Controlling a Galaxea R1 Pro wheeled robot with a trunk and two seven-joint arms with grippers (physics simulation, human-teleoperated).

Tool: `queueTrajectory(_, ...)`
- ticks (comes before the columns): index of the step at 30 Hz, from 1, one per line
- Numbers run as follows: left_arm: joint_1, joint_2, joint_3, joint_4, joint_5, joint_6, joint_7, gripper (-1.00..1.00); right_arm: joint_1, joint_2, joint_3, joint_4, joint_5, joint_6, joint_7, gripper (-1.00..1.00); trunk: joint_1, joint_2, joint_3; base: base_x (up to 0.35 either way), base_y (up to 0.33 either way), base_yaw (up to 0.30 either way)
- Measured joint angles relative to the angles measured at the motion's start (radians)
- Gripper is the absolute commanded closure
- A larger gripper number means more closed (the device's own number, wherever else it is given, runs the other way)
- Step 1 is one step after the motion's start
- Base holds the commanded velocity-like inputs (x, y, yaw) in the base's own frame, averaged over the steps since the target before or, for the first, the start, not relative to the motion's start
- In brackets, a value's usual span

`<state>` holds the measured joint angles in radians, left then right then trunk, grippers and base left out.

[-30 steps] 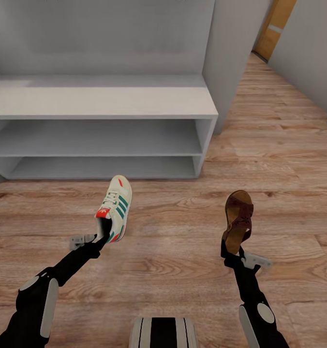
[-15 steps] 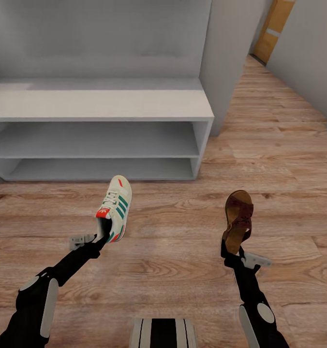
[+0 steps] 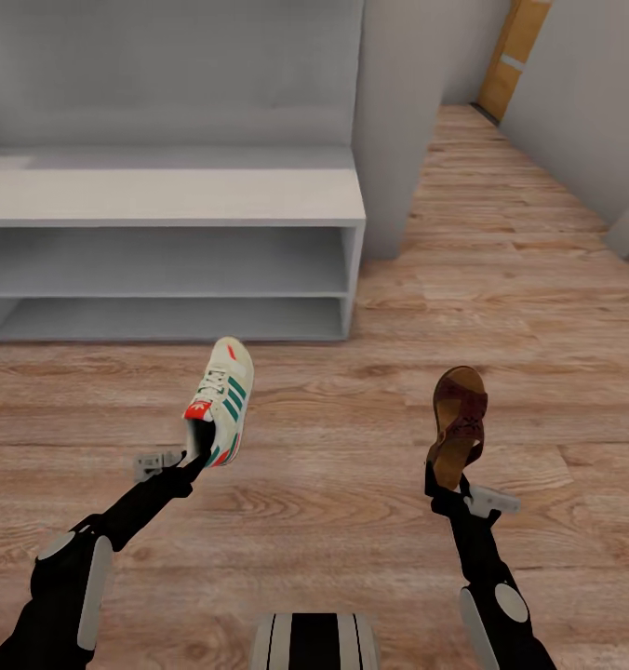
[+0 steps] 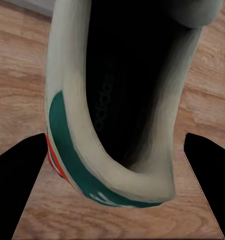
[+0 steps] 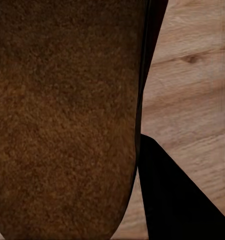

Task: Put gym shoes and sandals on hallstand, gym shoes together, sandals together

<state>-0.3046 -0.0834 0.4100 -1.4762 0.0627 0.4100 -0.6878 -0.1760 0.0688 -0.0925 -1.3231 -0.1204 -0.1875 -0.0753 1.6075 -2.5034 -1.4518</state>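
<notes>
Progress is judged partial: one gym shoe (image 3: 221, 400) is held clamped at its heel in the left tool (image 3: 195, 453), and one sandal (image 3: 459, 426) is held clamped at its heel end in the right tool (image 3: 442, 486), both lifted above the corridor floor (image 3: 352, 447). Nothing is seen yet on the hallstand (image 3: 166, 195), whose top and two shelf slots lie ahead past the shoe. Placement of this pair and retrieval of the other shoe and sandal are judged to remain.

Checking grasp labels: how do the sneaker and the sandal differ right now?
The sneaker is cream-white with green stripes; the sandal is dark brown with open straps. The sneaker is in the left tool, the sandal in the right tool. Both are held by the heel, toes toward the shoe rack.
</notes>
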Motion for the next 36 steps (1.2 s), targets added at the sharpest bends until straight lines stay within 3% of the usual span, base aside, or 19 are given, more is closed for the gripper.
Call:
queueTrajectory(15, -0.001, 0.0, 0.008, 0.0, -0.001, 0.0, 0.001, 1.0, -0.001, 0.0, 0.0, 0.002, 0.0, 0.0, 0.0, 1.0, -0.001, 0.0, 0.0, 0.15, -0.292, 0.0)
queueTrajectory(23, -0.001, -0.001, 0.008, -0.001, 0.001, 0.001, 0.0, 1.0, -0.001, 0.0, 0.0, 0.002, 0.0, -0.001, 0.0, 1.0, 0.0, 0.0, 0.0, 0.025, -0.04, 0.009)
queueTrajectory(31, -0.001, 0.0, 0.009, -0.001, -0.001, 0.001, 0.001, 1.0, -0.001, 0.0, 0.0, 0.001, 0.0, -0.001, 0.0, 1.0, 0.0, 0.0, -0.003, 0.001, -0.001, 0.176)
queueTrajectory(34, -0.002, -0.001, 0.012, 0.0, -0.023, 0.002, 0.008, 1.0, 0.0, 0.0, 0.0, 0.001, 0.0, -0.001, 0.0, 1.0, 0.0, 0.0, -0.004, 0.0, 0.0, 0.045)
queueTrajectory(36, -0.008, -0.001, 0.013, 0.0, -0.067, 0.003, 0.031, 1.0, -0.001, 0.0, 0.0, 0.001, 0.0, -0.001, 0.0, 1.0, 0.0, 0.0, -0.004, 0.0, 0.0, 0.014)
